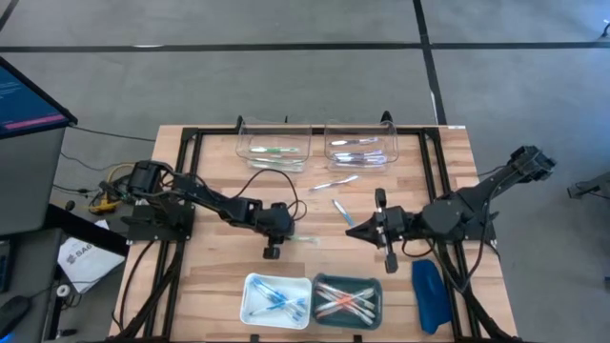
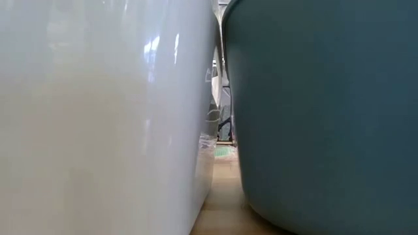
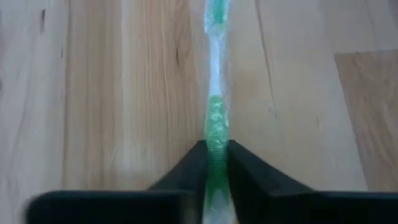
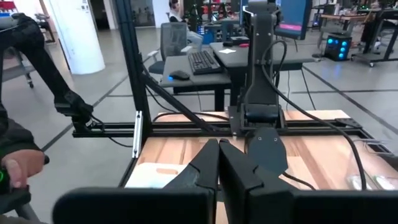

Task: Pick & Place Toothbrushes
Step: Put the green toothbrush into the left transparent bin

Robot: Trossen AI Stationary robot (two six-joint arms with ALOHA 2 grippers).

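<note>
Wooden counter [image 1: 210, 276] mid-width: left gripper [image 3: 216, 163] jaws close on a green wrapped toothbrush [image 3: 216, 118] lying flat. It looks light, thin, slick-wrapped; a mid-handle grip suits. Right gripper [image 1: 355, 229] idles, jaws closed, empty.

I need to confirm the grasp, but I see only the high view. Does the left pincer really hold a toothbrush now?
Observer: Not yet. In the left wrist view the left pincer is closing on a green toothbrush in a clear wrapper.
Operator: Is the toothbrush lifted already?
Observer: No; the wrist view shows it lying along the wooden table, close to the surface.
Operator: And the right pincer, does it carry something?
Observer: No. In the right wrist view the right pincer is shut with nothing between its fingers.
Operator: Can the low view help me?
Observer: Not much. A white tray and a teal tray fill almost all of it.
</note>
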